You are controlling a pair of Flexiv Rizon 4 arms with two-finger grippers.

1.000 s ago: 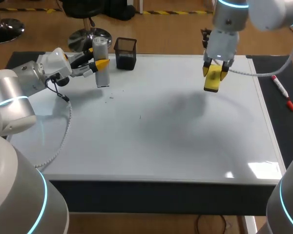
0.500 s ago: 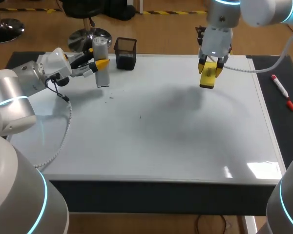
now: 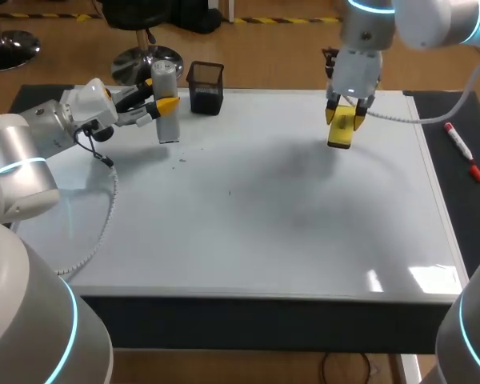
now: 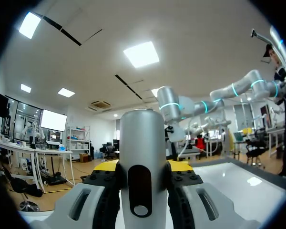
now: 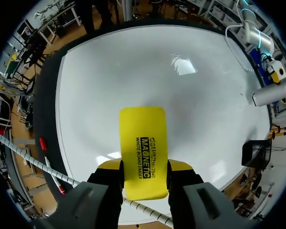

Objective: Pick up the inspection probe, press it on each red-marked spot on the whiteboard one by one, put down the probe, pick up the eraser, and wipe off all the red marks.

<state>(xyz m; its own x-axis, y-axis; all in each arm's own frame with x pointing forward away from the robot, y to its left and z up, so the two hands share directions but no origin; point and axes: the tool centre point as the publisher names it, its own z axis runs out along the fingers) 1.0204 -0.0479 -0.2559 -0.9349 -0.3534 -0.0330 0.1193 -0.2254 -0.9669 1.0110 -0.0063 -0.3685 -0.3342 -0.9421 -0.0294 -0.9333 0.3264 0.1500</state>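
Right arm [image 3: 366, 36] has nudged the eraser [image 3: 342, 130] slightly left and back over the whiteboard [image 3: 248, 232]; left arm [image 3: 32, 136] has not moved.
The right jaws pinch the yellow eraser by its long sides, held flat in the upper right of the head view; I cannot tell whether it touches the board. The left jaws pinch the grey inspection probe [image 3: 166, 102], upright at upper left, just beside a black pen cup [image 3: 206, 88]. A red-capped marker [image 3: 462, 150] lies on the bench [image 3: 464, 224] at far right.
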